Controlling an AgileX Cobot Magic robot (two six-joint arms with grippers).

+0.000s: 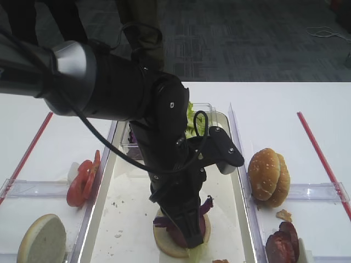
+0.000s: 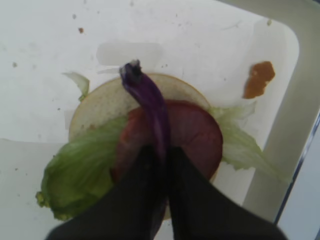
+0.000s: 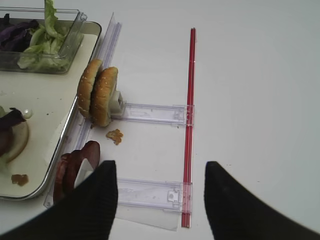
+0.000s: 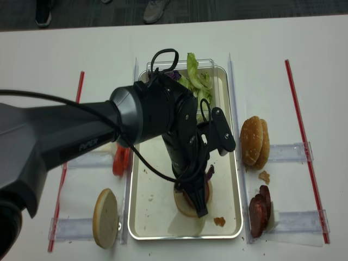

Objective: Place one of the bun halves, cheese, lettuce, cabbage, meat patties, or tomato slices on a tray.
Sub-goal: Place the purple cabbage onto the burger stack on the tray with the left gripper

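In the left wrist view my left gripper (image 2: pixel 162 155) is shut on the purple cabbage (image 2: pixel 147 97) strip. The strip lies across a meat patty (image 2: pixel 195 130) stacked on lettuce (image 2: pixel 80 170) and a pale bun half (image 2: pixel 105 100), all on the cream tray (image 2: pixel 200 40). From above, the left gripper (image 4: pixel 201 209) points down onto this stack in the near part of the tray (image 4: pixel 152 212). My right gripper (image 3: pixel 161 172) hangs open and empty over the table to the right of the tray. It is beside standing meat patties (image 3: pixel 75 167) and sesame bun halves (image 3: pixel 98 95).
A clear tub of lettuce (image 3: pixel 40 45) stands at the tray's far end. Tomato slices (image 1: pixel 82 181) and a pale bun half (image 1: pixel 41 238) stand in clear holders left of the tray. A red strip (image 3: pixel 190 125) and clear plastic strips (image 3: pixel 150 195) lie on the right. A crumb (image 2: pixel 259 77) is on the tray.
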